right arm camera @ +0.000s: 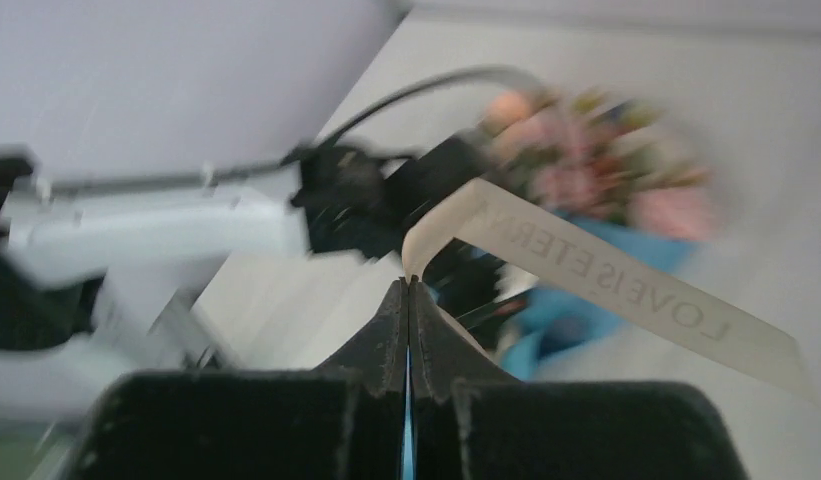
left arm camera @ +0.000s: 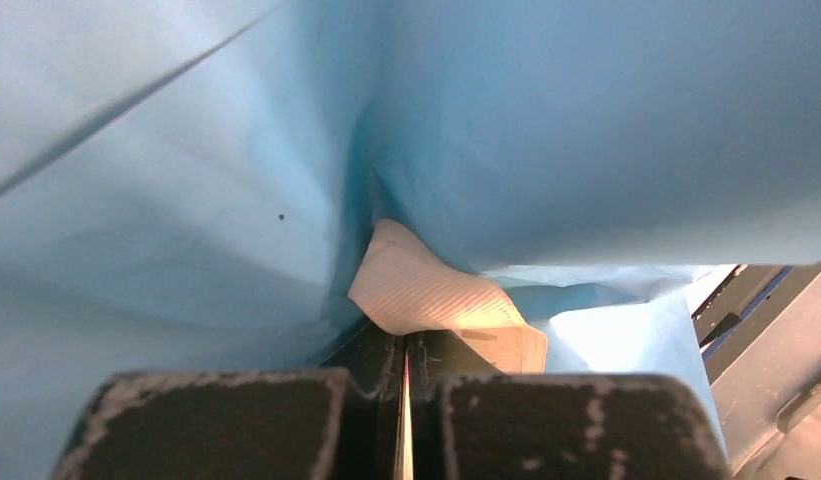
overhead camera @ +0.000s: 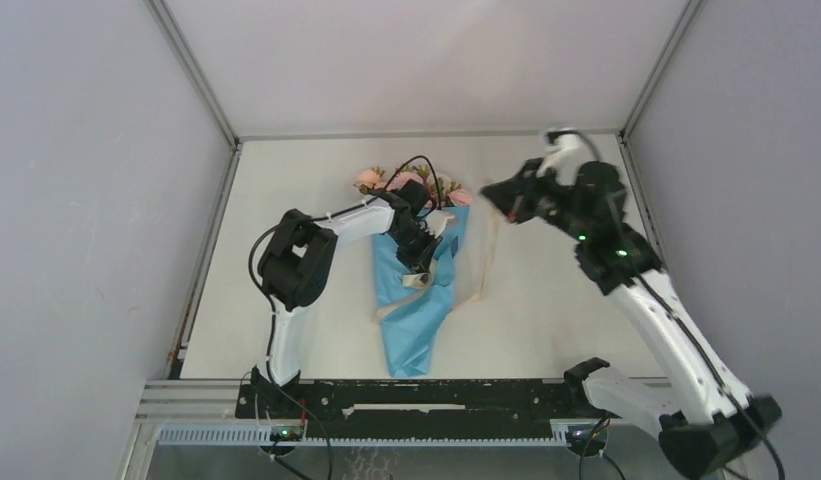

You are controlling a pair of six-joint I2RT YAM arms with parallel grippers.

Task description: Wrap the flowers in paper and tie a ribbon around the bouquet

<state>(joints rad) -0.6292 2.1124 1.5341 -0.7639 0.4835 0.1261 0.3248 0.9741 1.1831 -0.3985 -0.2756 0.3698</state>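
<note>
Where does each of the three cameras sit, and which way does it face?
Top external: above and behind the robot, looking down at the table; both arms show, left end effector on the bouquet, right end effector right of it.
Left wrist: on the left arm, facing the blue paper closely; its shut fingers pinch the ribbon.
Right wrist: on the right arm, facing the flowers and the left arm; its shut fingertips hold the ribbon.
Shared: both wrist views show the ribbon.
</note>
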